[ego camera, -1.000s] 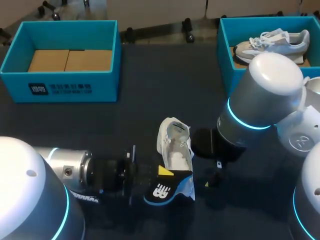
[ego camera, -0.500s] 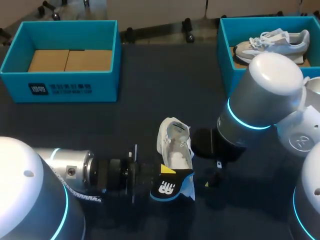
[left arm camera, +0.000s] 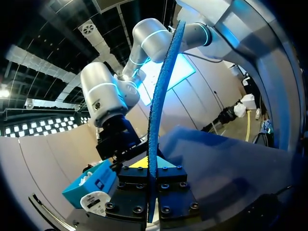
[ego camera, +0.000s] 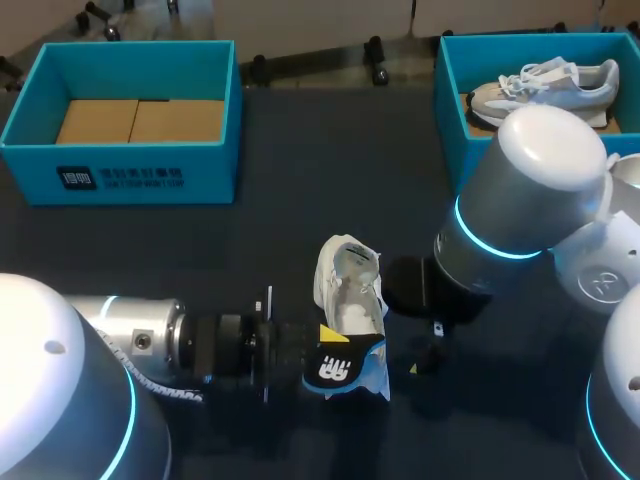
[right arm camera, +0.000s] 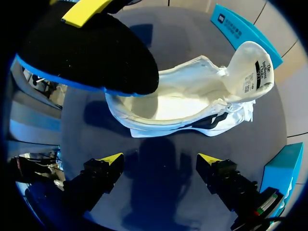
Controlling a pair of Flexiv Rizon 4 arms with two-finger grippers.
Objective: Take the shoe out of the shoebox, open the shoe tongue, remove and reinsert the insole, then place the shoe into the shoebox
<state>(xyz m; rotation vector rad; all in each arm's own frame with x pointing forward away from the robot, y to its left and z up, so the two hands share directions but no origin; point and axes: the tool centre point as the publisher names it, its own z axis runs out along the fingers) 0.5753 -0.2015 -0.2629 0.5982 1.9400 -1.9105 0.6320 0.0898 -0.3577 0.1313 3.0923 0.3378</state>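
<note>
At the middle of the counter (ego camera: pixel 300 180) the white shoe (ego camera: pixel 350 285) stands outside the boxes, its tongue (right arm camera: pixel 250 67) folded back off the opening. My left pincer (left arm camera: pixel 150 169), coming in from the left, is clamped on the black, blue-edged insole (ego camera: pixel 338 370), a finger pressing each face. The insole's rounded end hangs over the shoe's heel opening; I cannot tell whether it touches. My right pincer (right arm camera: pixel 160 161) hovers just beside the shoe, fingers spread wide. At the counter's far right corner a blue shoebox (ego camera: pixel 447 100) holds a second, grey shoe (ego camera: pixel 545 82); another blue box (ego camera: pixel 120 165) stands at the far left.
</note>
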